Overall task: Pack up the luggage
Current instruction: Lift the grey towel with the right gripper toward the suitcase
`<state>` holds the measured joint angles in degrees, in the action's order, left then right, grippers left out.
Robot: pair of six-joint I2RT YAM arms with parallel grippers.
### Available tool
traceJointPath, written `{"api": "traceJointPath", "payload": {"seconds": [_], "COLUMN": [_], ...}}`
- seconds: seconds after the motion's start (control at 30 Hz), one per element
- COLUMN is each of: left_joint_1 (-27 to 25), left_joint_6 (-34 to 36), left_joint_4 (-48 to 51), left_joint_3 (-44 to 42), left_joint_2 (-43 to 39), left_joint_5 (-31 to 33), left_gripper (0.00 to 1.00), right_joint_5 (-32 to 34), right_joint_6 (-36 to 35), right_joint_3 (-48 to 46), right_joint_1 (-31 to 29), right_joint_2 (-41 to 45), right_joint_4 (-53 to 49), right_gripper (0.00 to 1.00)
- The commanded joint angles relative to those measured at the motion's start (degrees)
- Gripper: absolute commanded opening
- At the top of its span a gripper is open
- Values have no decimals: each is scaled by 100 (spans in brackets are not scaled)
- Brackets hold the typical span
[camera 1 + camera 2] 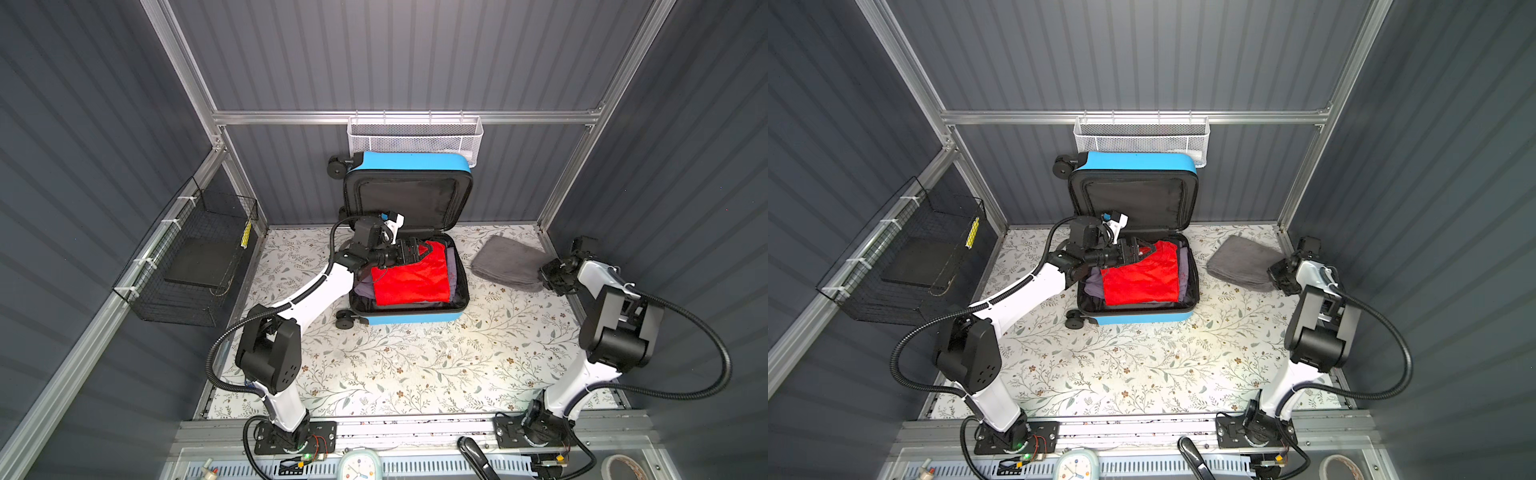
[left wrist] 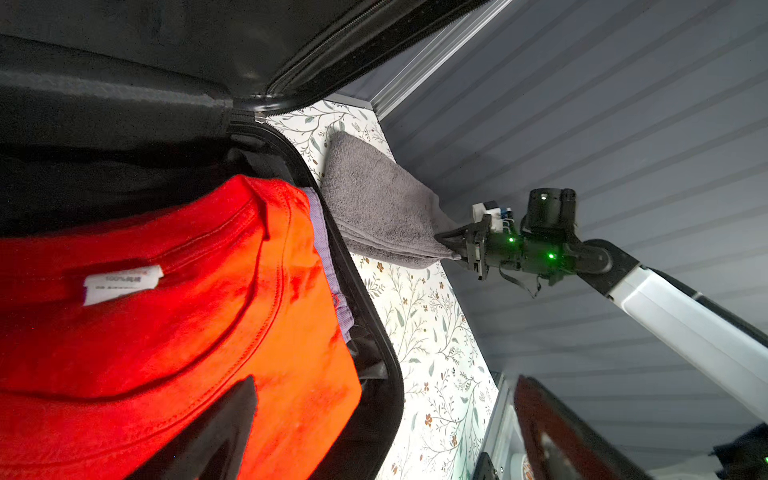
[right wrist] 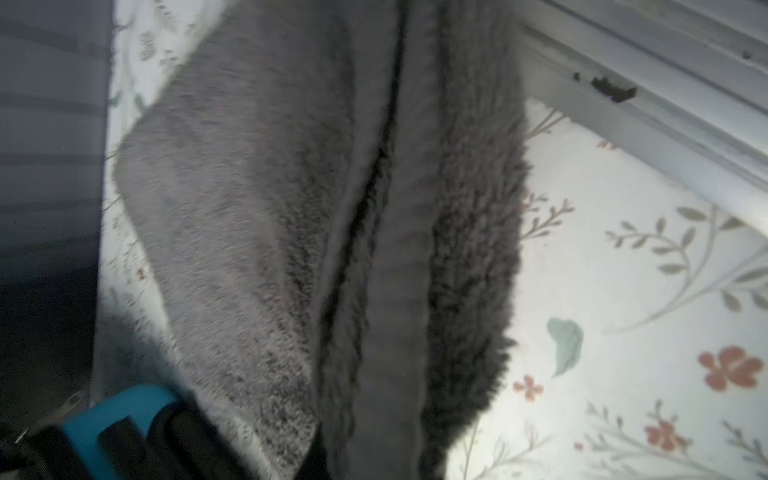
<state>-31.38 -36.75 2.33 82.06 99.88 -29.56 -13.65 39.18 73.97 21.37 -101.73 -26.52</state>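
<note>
The luggage (image 1: 411, 320) (image 1: 1138, 319), a blue suitcase, lies open at the back of the table with its black-lined lid leaning on the rear wall. A folded red shirt (image 1: 409, 276) (image 1: 1140, 276) (image 2: 166, 332) lies in its bottom half on a purple garment (image 2: 322, 232). My left gripper (image 1: 419, 252) (image 1: 1142, 251) (image 2: 384, 380) hovers open over the shirt's back left corner, holding nothing. A folded grey towel (image 1: 507, 259) (image 1: 1241, 259) (image 2: 374, 199) (image 3: 249, 187) lies right of the luggage. My right gripper (image 1: 546, 272) (image 1: 1277, 272) (image 2: 451, 245) is shut on the towel's right edge.
A white mesh basket (image 1: 415, 137) hangs on the rear wall above the lid. A black wire basket (image 1: 195, 266) hangs on the left wall. A floral cloth (image 1: 415, 365) covers the table. A small clock (image 1: 359, 465) and a tape roll (image 1: 623, 465) sit at the front rail.
</note>
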Motion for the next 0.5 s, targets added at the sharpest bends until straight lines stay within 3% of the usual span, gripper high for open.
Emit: {"api": "traceJointPath", "payload": {"seconds": [0.0, 0.3, 0.47], "left_joint_1": [-51, -153, -352], "left_joint_6": [-312, -1423, -1890], "left_joint_4": [-143, -894, -1215], "left_joint_3": [-50, -332, -217], "left_joint_2": [-180, -1, 209], "left_joint_5": [27, -257, -383], "left_gripper": [100, 100, 100], "right_joint_5": [-146, -498, -1150], "right_joint_6": [-22, -95, -4], "right_joint_3": [-191, -42, 298], "right_joint_1": [-199, -300, -302], "right_joint_2": [801, 2257, 2769], "right_joint_4": [264, -29, -187], "right_gripper": [0, 0, 0]}}
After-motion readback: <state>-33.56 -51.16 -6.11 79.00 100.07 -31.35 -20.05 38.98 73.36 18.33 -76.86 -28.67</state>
